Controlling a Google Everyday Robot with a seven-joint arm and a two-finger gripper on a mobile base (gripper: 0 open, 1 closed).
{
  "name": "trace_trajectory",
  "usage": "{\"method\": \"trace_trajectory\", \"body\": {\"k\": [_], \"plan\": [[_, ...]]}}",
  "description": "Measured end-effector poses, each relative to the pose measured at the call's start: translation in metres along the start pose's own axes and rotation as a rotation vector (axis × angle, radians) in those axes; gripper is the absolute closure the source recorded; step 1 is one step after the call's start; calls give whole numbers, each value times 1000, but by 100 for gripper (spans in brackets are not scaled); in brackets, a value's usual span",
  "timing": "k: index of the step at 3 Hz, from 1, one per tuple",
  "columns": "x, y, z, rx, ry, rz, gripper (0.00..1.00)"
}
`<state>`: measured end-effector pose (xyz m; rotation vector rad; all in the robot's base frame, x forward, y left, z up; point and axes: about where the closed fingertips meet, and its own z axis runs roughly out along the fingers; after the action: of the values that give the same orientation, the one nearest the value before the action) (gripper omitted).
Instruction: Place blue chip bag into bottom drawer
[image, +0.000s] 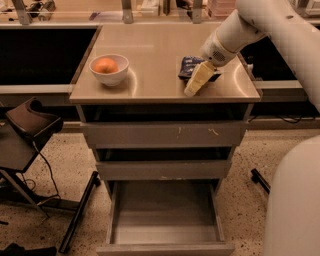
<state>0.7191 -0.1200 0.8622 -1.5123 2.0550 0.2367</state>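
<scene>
The blue chip bag (188, 65) lies crumpled on the right part of the cabinet top (155, 50), partly hidden by my gripper. My gripper (195, 85) hangs from the white arm coming in from the upper right, its pale fingers pointing down and left over the bag's front edge, near the top's front rim. The bottom drawer (165, 235) is pulled out at the base of the cabinet and shows a bare grey tray.
A white bowl (109, 70) with an orange fruit (105, 65) stands on the left of the cabinet top. Two shallower drawers (162, 135) above the bottom one stand slightly ajar. A dark stand with a pad (30, 122) is on the left floor. My white base (295, 200) fills the right edge.
</scene>
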Motion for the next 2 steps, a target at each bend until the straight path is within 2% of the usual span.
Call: {"method": "trace_trajectory", "body": {"k": [1, 2], "plan": [[0, 0, 0, 0, 0, 0, 19], [0, 0, 0, 0, 0, 0, 42]]}}
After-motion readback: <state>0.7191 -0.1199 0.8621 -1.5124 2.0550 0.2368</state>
